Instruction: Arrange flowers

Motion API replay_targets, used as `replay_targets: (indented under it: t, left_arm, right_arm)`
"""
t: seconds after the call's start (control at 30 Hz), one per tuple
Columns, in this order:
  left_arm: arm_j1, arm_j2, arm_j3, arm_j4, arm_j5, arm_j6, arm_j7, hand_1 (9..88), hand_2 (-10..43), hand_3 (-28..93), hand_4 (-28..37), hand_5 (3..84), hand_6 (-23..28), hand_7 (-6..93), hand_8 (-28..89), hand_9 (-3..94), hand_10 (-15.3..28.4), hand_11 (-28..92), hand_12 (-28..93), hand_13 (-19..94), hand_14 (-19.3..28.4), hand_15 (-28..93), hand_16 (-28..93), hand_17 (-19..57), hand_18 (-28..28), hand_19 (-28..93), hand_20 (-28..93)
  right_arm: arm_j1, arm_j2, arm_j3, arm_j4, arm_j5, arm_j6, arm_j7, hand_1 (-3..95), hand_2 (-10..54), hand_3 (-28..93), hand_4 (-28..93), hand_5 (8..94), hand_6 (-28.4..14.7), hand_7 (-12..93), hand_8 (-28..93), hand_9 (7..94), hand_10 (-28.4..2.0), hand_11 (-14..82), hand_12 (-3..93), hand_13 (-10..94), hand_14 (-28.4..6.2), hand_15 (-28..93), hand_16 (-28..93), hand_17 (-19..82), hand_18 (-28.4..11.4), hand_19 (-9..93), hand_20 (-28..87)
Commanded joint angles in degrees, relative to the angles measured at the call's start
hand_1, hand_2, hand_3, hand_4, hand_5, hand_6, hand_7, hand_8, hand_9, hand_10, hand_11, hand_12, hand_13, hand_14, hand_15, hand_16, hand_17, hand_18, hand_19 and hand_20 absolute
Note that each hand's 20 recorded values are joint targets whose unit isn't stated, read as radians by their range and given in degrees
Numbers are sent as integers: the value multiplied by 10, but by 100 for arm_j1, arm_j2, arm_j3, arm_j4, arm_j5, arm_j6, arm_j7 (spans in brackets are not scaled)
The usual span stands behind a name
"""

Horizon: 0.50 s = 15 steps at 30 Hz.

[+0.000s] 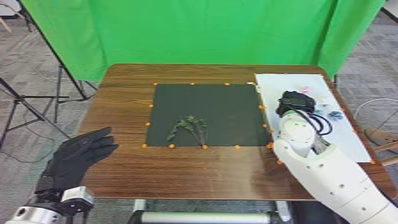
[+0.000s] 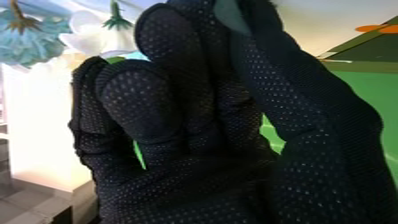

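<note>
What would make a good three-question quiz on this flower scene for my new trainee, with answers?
1. True or false: the right hand is over the white sheet.
2. Where do the green sprigs lie? A) dark mat B) white sheet C) floor
3. Fill in: in the right wrist view, the flower beside the pale blue bloom is ____.

Key: 1 true; 2 A; 3 white.

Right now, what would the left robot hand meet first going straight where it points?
The left robot hand either meets the dark mat at its left edge or passes above; height is unclear.
</note>
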Motion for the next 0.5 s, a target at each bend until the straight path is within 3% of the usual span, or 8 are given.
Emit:
replay_targets:
  t: [0.03, 0.1, 0.17, 0.4, 0.5]
  left_arm:
    - [110, -92, -48, -7, 12, -9, -25, 263, 60, 820, -146, 445, 138, 129, -82, 382, 219, 344, 91, 279, 284, 566, -118, -95, 219, 577, 152]
    - [101, -101, -36, -9, 25, -4, -41, 263, 59, 821, -145, 445, 138, 129, -82, 382, 218, 344, 91, 278, 284, 566, -119, -95, 219, 577, 153]
    - [155, -39, -27, -13, -32, 46, 48, 263, 59, 821, -145, 445, 138, 129, -81, 382, 219, 344, 91, 279, 284, 566, -119, -95, 219, 577, 153]
    - [261, -67, -73, -32, -20, 66, 84, 263, 59, 822, -145, 446, 136, 130, -82, 382, 217, 345, 92, 279, 284, 566, -119, -95, 218, 577, 153]
    - [327, 25, -67, -40, -87, 129, 178, 263, 59, 822, -145, 445, 136, 131, -83, 382, 217, 346, 92, 279, 284, 566, -118, -95, 218, 576, 153]
  right_arm:
    - [-487, 36, -155, 121, 98, 198, -187, 513, -58, 749, -282, 796, -28, 334, 175, 806, -133, 438, 306, 730, -104, 732, 253, 352, -262, 925, 156]
    - [-492, 88, -163, 99, 12, 352, -227, 512, -61, 758, -282, 799, -28, 330, 184, 808, -133, 435, 312, 730, -104, 734, 257, 353, -260, 926, 162]
    - [-483, 158, -168, 54, 40, 516, -305, 512, -64, 766, -282, 808, -31, 319, 202, 815, -136, 436, 314, 732, -105, 737, 263, 354, -259, 924, 175]
    - [-373, 331, -181, -166, -137, 1030, -430, 515, -67, 778, -282, 819, -31, 297, 245, 825, -133, 428, 335, 741, -104, 746, 274, 359, -260, 922, 218]
    - [-263, 400, -223, -296, -178, 1212, -503, 516, -68, 782, -282, 821, -33, 298, 246, 826, -133, 428, 336, 743, -102, 747, 275, 362, -262, 924, 222]
